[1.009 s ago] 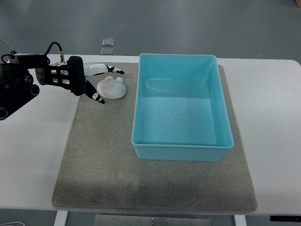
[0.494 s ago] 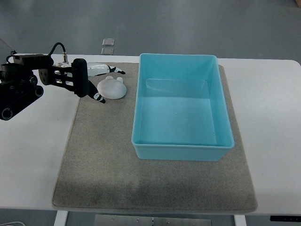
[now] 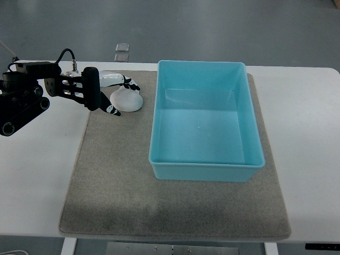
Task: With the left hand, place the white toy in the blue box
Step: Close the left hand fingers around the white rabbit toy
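White toy point(image 3: 127, 100) on grey mat point(image 3: 117, 180), just left of the blue box point(image 3: 206, 169), with the left hand point(image 3: 109, 90) closing around it.
Left-hand fingers point(image 3: 130, 83) curl over the toy's far edge while the thumb tip sits at its near-left edge; whether the grip is firm cannot be determined, and the toy lies on the mat. The blue box is a rectangular open-top bin standing on the same mat; its interior holds nothing, with the bare floor visible. The left arm enters from the left of the box, over the white table point(image 3: 37, 175). Two small square tiles point(image 3: 121, 52) lie on the floor beyond the box's far-left corner.
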{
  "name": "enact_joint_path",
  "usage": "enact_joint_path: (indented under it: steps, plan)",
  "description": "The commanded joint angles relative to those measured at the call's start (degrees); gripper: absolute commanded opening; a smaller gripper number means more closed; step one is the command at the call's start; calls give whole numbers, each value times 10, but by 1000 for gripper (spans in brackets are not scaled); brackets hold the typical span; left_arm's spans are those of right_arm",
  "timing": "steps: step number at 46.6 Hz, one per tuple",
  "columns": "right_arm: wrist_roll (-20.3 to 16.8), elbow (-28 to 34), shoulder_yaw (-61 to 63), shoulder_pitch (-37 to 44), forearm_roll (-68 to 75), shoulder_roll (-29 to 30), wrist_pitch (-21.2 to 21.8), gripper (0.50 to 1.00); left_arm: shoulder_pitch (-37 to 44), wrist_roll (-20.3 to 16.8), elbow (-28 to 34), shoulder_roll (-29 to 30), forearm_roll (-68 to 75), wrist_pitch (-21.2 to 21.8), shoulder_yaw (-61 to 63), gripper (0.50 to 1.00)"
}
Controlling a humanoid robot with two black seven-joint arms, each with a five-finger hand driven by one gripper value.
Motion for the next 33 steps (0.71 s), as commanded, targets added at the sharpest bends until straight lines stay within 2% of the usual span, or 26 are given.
enact_joint_path:
  steps: [1,5,12,15,23,33]
  plan:
    - [0,0,0,0,0,0,0,936,0,0,0,0,0,0,5,823]
    - [0,0,0,0,0,0,0,936,0,1,-1,0,0,0,5,806]
    - [0,0,0,0,0,0,0,936,-1,0,0,0,0,0,5,688]
    - [0,0,0,0,0,0,0,936,-2,0,0,0,0,0,5,619]
    - [0,0,0,0,0,0,0,936,-7,0,-3,0,-1,0,5,508]
    - [0,0,0,0,0,0,0,936,-27,0,-4,3,-2,0,4,500]
